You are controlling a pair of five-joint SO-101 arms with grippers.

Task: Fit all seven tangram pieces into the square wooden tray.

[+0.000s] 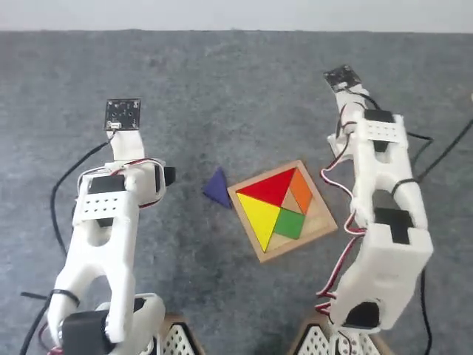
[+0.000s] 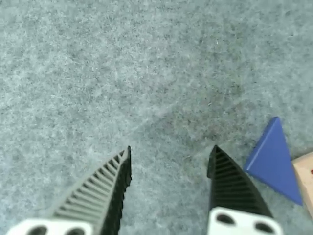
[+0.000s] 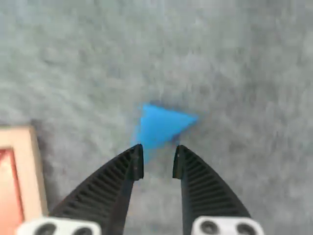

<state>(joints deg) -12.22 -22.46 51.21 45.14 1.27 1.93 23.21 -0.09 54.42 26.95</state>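
Left claw (image 2: 171, 148) spread over grey mat (image 2: 122, 73), blue triangle (image 2: 274, 156) beside tray (image 2: 305, 176).

You are looking at a grey, felt-like bench (image 1: 222, 89) with a mottled, fuzzy surface. It lies beneath the left tool (image 2: 171, 148) and the right tool (image 3: 158, 147) and spreads out around both. Far beyond them, a pale, plain wall (image 1: 236, 13) borders its back edge.

Left gripper (image 2: 171, 152) with jaws spread wide; right gripper (image 3: 158, 149) with jaws narrowly parted; both angled downward.
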